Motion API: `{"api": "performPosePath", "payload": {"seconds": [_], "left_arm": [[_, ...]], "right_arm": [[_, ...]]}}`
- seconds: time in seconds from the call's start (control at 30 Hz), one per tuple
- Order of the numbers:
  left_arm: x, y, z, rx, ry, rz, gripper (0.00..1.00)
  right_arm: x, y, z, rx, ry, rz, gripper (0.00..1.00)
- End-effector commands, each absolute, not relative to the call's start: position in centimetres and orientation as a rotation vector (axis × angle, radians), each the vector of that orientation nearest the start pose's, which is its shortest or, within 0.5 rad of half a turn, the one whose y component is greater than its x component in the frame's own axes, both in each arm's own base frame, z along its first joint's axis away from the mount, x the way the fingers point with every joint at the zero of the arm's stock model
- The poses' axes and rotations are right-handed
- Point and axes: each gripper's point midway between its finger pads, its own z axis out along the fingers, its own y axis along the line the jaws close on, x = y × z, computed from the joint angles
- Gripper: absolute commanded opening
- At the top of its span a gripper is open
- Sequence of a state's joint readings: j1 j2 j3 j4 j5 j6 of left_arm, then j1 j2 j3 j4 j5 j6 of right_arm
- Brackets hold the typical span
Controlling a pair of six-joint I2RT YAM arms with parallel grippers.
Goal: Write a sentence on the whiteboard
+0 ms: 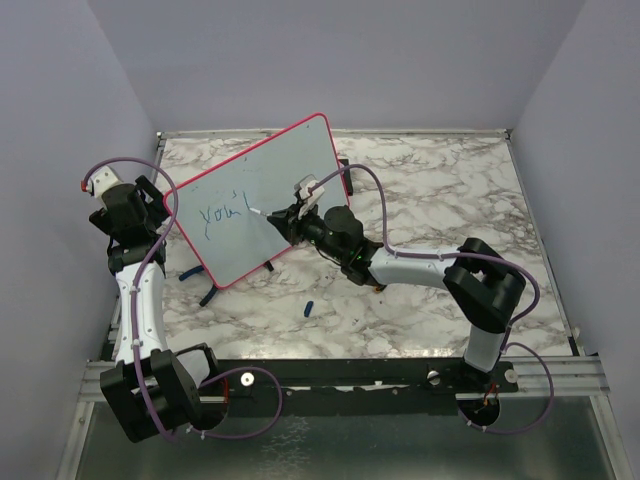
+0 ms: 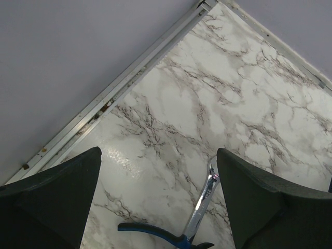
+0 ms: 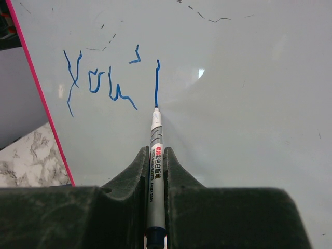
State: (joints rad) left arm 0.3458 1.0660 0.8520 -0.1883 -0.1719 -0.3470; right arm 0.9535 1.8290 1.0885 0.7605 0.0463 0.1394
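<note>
The whiteboard (image 1: 290, 165), pale with a red-pink frame, stands tilted at the back left of the table. The sentence (image 1: 222, 214) is blue writing reading "you'" plus one vertical stroke (image 3: 156, 83). My right gripper (image 1: 285, 215) is shut on a grey-white marker (image 3: 155, 150). The marker's tip touches the whiteboard (image 3: 249, 104) at the bottom of that stroke. My left gripper (image 1: 150, 205) hangs open by the board's left edge. In the left wrist view the left gripper (image 2: 158, 155) holds nothing and sits over tools on the marble.
A metal wrench (image 2: 205, 199) and blue-handled pliers lie under the left gripper. A small blue cap-like piece (image 1: 309, 307) lies on the marble table (image 1: 450, 190). Purple walls close in the back and sides.
</note>
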Motion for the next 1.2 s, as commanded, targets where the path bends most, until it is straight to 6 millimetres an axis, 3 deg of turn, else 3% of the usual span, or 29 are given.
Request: {"api": "performPosePath", "payload": {"seconds": [0.0,0.63,1.17], "left_arm": [[33.3,13.6,21.7,-0.759,1.809,0.158,0.93],[33.3,13.5,21.7,-0.757,1.812,0.155,0.93],[33.3,13.5,21.5,-0.758,1.815,0.156,0.93]], "right_arm": [[33.1,44.7,20.5,-0.582,1.522,0.788,0.01],[34.3,45.2,25.4,-0.532,1.411,0.779,0.01],[35.5,44.0,24.8,-0.483,1.44,0.742,0.01]]}}
